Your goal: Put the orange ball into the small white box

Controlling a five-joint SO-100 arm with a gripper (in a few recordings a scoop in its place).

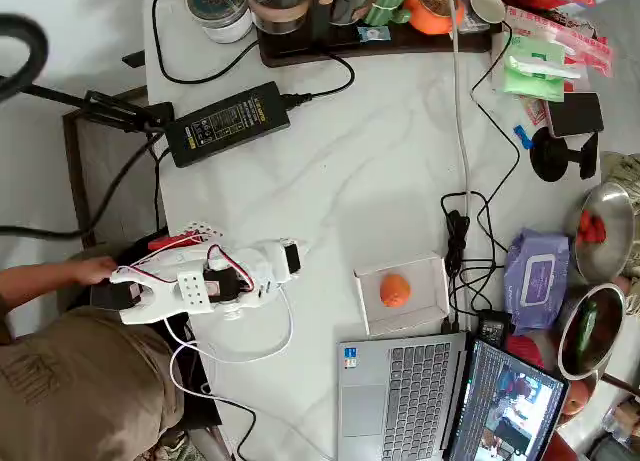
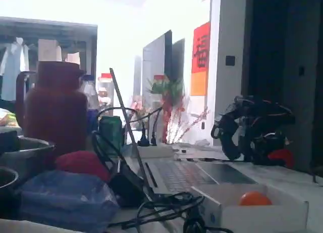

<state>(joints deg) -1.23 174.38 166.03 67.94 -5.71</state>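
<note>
The orange ball [image 1: 394, 289] lies inside the small white box [image 1: 430, 273], near its middle, on the white table right of centre. From the side in the fixed view, the ball's top [image 2: 255, 198] shows above the box's low front wall [image 2: 262, 213]. My white arm [image 1: 195, 286] is folded low at the table's left edge, well left of the box. Its gripper [image 1: 280, 266] points toward the box, about a box-width away from it. Nothing shows between the jaws, and how they stand is too small to make out. In the fixed view the arm [image 2: 252, 134] is a dark shape behind the box.
An open laptop [image 1: 410, 391] sits just below the box. Black cables [image 1: 458, 231] and a purple wipes packet [image 1: 537, 276] lie to its right, with metal bowls [image 1: 605, 231] beyond. A black power brick [image 1: 228, 121] lies at upper left. A person's hand [image 1: 90, 271] is at the left edge.
</note>
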